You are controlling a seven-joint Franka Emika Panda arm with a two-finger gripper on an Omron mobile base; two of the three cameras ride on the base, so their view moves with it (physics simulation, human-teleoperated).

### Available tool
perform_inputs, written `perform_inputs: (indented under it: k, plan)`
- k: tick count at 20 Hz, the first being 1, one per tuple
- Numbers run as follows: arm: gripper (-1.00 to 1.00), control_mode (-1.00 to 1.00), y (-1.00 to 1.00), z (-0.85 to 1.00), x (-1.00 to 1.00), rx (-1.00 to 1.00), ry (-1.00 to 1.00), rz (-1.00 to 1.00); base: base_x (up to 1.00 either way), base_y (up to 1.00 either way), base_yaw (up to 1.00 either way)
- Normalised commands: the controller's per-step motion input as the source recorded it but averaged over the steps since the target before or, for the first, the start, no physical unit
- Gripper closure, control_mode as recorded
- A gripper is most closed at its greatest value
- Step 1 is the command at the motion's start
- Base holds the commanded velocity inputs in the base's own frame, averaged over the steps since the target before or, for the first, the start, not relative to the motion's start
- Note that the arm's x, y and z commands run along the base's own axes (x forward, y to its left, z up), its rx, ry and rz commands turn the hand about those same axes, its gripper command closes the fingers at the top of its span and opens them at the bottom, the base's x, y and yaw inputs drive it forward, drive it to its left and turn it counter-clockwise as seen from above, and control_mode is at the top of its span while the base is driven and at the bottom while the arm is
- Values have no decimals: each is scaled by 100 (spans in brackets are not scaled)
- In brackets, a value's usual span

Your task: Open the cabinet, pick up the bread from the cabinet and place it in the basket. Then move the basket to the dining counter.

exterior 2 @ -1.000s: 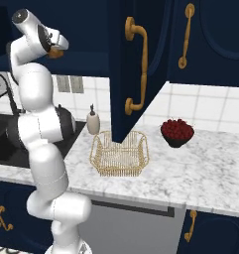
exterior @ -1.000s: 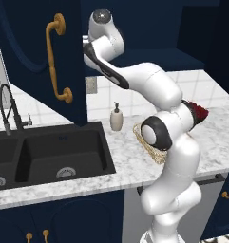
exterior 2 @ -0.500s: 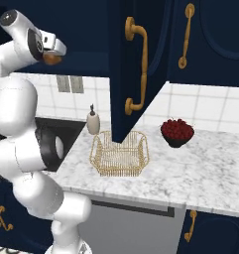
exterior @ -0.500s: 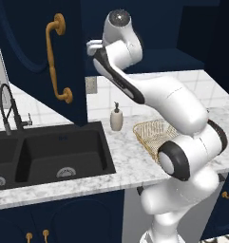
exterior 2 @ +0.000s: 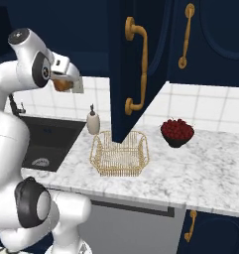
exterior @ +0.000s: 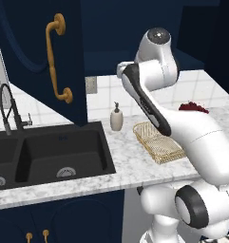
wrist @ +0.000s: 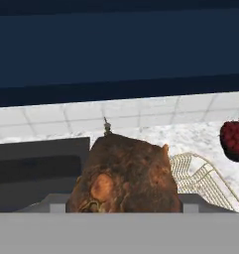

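Observation:
The bread [wrist: 123, 173], a dark-brown rounded lump, sits close before the hand camera and hides the fingertips. My gripper [exterior 2: 65, 85] is shut on the bread [exterior 2: 60, 85] in mid-air, in front of the open cabinet [exterior 2: 122, 59] and above the counter's left part near the sink. The golden wire basket [exterior 2: 119, 155] rests empty on the marbled counter, below and to the right of the gripper. In the left base view the basket [exterior: 158, 142] lies partly behind my arm, and the cabinet door [exterior: 40, 52] stands swung open at the left.
A white soap dispenser [exterior 2: 93, 122] stands between the black sink [exterior: 49, 152] and the basket. A dark red bowl [exterior 2: 177, 132] sits right of the basket. The open door's lower edge hangs high above the counter. A faucet [exterior: 9, 110] rises at the far left.
The hand with the bread has come down and slightly right, away from the cabinet opening. The arm's lower links have swung to the side. Basket and bowl have not moved.

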Motion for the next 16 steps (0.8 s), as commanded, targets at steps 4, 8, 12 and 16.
perform_inputs:
  k: [4, 8, 12, 16]
  plan:
    - [100, -100, -81, -97, -91, 0, 39, -3, 0, 0, 0]
    - [100, -100, -48, -100, -14, -4, 27, 0, 0, 0, 0]
    - [100, -100, -48, -100, 2, -3, 9, 5, 0, 0, 0]
    - [100, -100, -54, -87, 36, 0, 8, 11, 0, 0, 0]
